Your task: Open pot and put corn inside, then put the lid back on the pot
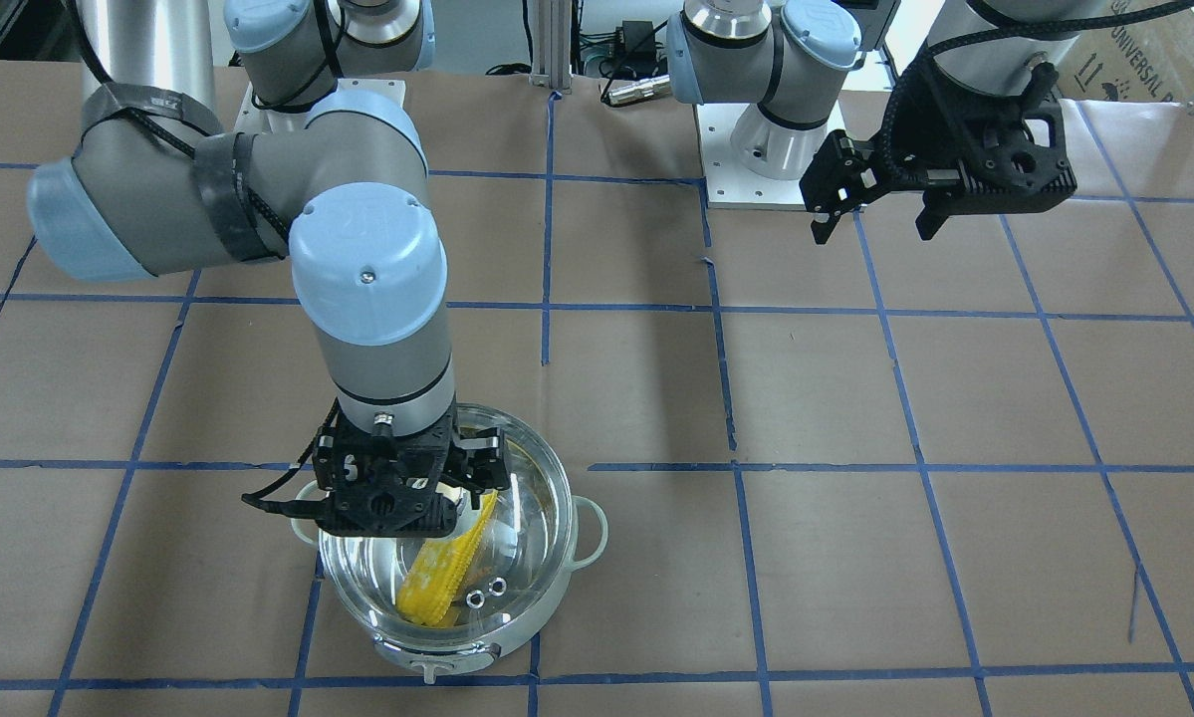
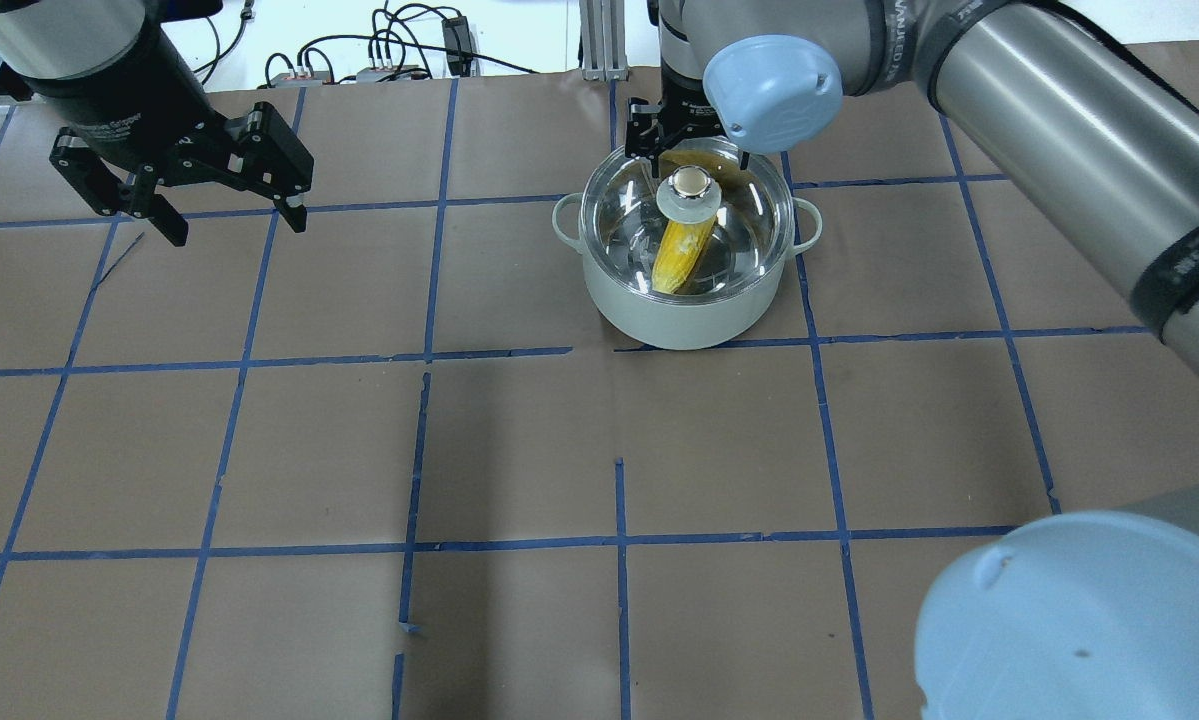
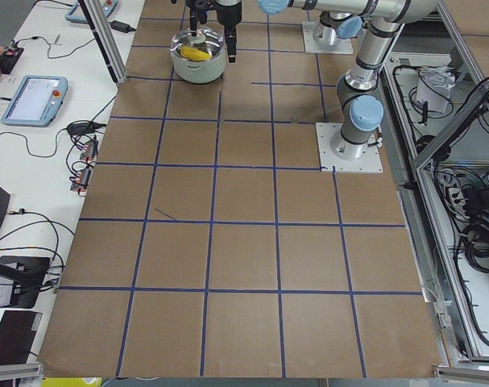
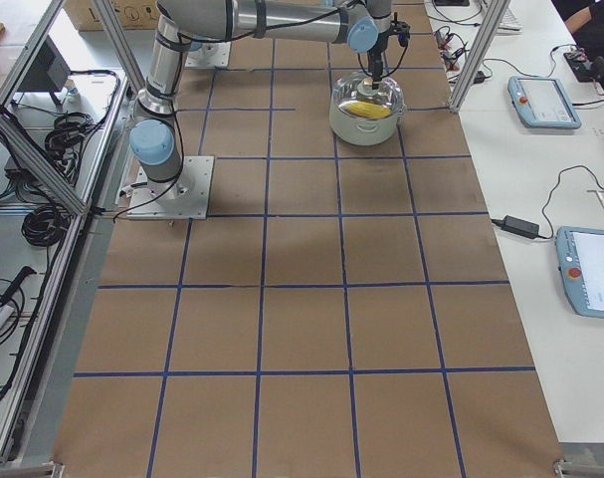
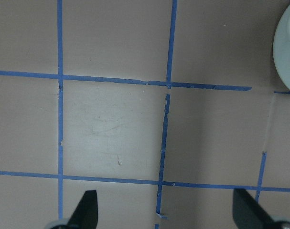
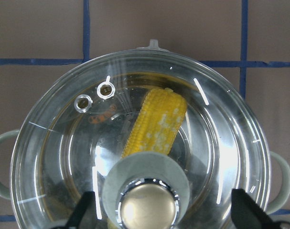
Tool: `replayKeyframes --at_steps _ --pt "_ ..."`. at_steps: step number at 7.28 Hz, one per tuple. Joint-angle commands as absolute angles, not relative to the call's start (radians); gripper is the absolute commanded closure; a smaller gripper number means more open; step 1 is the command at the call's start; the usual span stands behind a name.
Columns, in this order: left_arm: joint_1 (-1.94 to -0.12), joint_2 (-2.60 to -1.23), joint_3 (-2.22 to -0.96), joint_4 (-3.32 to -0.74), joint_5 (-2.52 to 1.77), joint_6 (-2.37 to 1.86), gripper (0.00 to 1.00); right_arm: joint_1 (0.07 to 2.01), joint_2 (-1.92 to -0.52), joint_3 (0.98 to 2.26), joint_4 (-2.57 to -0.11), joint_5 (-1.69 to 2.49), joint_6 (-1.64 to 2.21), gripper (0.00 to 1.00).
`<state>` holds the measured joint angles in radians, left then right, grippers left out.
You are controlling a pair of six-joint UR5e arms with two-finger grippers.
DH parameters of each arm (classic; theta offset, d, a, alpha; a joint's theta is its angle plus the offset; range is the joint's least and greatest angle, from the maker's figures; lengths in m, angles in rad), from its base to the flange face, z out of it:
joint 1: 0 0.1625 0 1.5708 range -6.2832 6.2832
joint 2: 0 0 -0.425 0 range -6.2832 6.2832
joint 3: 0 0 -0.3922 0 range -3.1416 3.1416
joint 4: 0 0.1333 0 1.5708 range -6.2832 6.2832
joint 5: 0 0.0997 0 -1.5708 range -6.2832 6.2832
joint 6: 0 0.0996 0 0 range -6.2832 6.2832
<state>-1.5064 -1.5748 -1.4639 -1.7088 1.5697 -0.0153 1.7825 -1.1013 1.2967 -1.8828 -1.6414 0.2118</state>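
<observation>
— Any writing?
— "UNIVERSAL" on a cardboard box point(image 1: 1149, 45).
— Counts?
— One pot point(image 2: 679, 318), one corn point(image 2: 681, 255) inside it, and one lid point(image 2: 749, 215) seated on it, with two vent holes point(image 6: 105, 89).
— Grippers?
— The right gripper point(image 6: 166, 214) is spread around the lid's knob. The left gripper point(image 2: 237, 228) is spread too, well apart from the pot.

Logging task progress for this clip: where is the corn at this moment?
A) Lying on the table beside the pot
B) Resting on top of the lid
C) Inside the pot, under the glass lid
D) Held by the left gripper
C: the corn shows through the clear lid, which sits on the rim of the pot, and the left gripper hangs empty well away from it.
</observation>
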Motion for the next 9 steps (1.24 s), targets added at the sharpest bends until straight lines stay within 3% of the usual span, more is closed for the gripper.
replayKeyframes --at_steps 1,6,9 --pt "-1.506 -1.574 -1.465 -1.709 1.569 -0.015 0.0 1.685 -1.208 1.321 -1.841 -1.646 0.204 0.0" --pt "-1.506 -1.574 -1.465 -1.709 1.568 -0.015 0.0 1.522 -1.559 1.457 -1.533 -1.58 0.062 0.0" --pt "-1.506 -1.572 -1.466 -1.709 1.568 -0.015 0.0 1.522 -1.678 1.617 -1.61 -1.585 0.041 0.0"
